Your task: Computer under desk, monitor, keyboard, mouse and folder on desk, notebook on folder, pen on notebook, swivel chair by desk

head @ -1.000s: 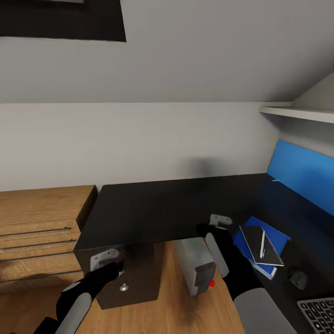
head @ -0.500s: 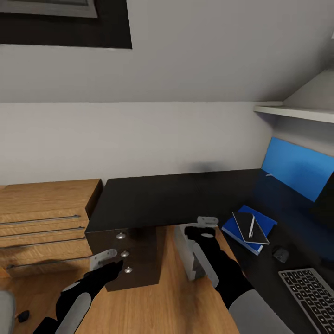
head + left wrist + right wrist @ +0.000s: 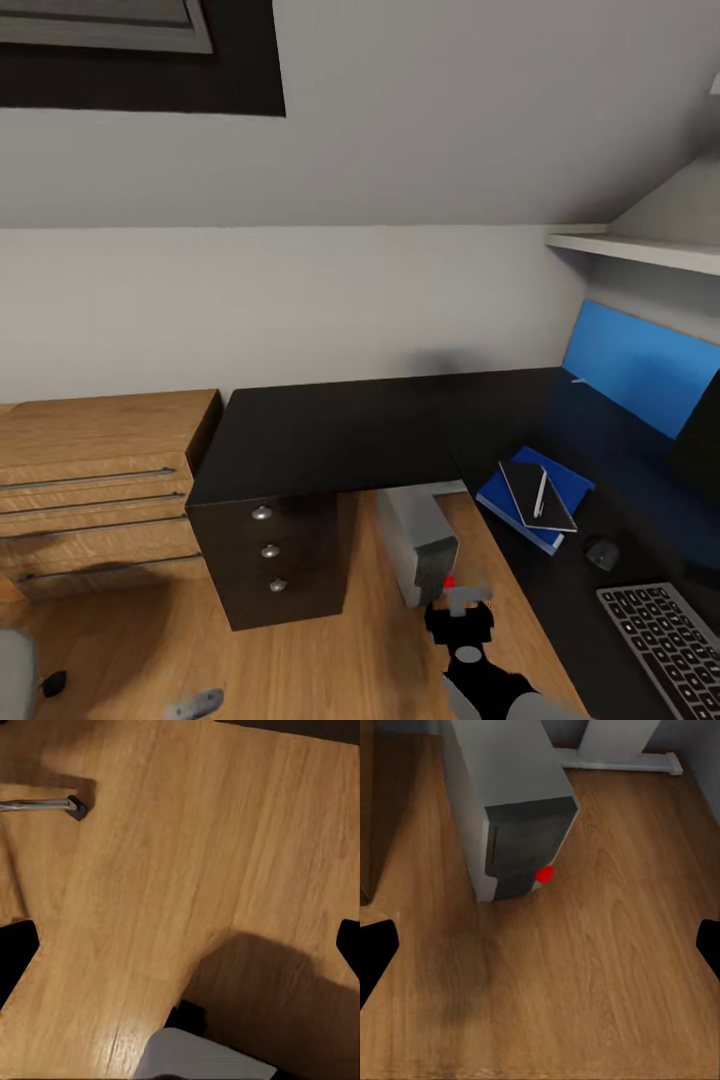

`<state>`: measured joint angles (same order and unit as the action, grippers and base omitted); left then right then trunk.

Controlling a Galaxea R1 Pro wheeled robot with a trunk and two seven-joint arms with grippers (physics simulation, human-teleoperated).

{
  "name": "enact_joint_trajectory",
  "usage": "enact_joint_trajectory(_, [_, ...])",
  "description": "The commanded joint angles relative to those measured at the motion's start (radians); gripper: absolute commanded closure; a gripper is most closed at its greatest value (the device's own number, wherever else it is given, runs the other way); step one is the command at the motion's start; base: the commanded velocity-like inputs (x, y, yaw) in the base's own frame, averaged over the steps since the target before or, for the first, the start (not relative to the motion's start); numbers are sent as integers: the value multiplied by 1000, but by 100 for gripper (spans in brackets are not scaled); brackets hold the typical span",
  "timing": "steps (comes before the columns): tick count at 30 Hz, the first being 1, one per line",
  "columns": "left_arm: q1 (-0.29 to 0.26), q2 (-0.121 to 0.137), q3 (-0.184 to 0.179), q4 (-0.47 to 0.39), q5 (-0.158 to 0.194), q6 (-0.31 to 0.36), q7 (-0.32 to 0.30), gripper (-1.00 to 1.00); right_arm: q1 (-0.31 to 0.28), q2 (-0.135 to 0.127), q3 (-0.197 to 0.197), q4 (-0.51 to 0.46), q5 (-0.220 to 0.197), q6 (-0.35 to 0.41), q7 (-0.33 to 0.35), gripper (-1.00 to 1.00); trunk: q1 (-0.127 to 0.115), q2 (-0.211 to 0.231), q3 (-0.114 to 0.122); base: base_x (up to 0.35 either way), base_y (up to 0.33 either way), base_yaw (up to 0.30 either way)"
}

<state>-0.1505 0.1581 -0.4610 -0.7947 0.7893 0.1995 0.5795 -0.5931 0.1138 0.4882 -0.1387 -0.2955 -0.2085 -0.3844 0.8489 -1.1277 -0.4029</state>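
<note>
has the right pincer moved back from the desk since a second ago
Yes. The right pincer was up at the desk edge above the computer; now it sits on the near side of the computer, over the wooden floor, withdrawn toward the robot.

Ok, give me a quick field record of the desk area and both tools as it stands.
computer: on the floor, part under the desk
folder: on desk, blue
notebook: on folder
pen: on notebook
mouse: on desk, between folder and keyboard
monitor: on desk
right tool: open, facing the computer
left tool: low, over floor, open
</note>
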Motion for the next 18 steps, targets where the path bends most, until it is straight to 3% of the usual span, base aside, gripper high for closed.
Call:
enact_joint_trajectory(1, [-1, 1, -31, 36, 5, -41, 8, -100, 8, 0, 10, 18, -10, -15, 16, -100, -4, 6, 2, 0, 0, 0])
enact_joint_trajectory(2, [-1, 0, -80, 125, 6, -117, 7, -100, 31, -1, 9, 51, -10, -50, 42, -100, -8, 13, 5, 0, 0, 0])
enact_joint_trajectory(4, [-1, -3, -96, 169, 7, -140, 7, -100, 47, -1, 9, 67, -10, -78, 48, -100, -15, 27, 12, 0, 0, 0])
enact_joint_trajectory(9, [-1, -21, -109, 253, 6, -169, 2, -100, 86, -2, 9, 99, -13, -166, 53, -100, -35, 62, 27, 0, 0, 0])
enact_joint_trajectory(12, [-1, -40, -113, 321, 5, -222, -28, -100, 103, -2, 8, 118, -16, -218, 54, -100, -46, 83, 38, 0, 0, 0])
enact_joint_trajectory(18, [-1, -85, -116, 475, 4, -303, -169, -100, 144, -9, 7, 137, -14, -306, 55, -100, -69, 125, 65, 0, 0, 0])
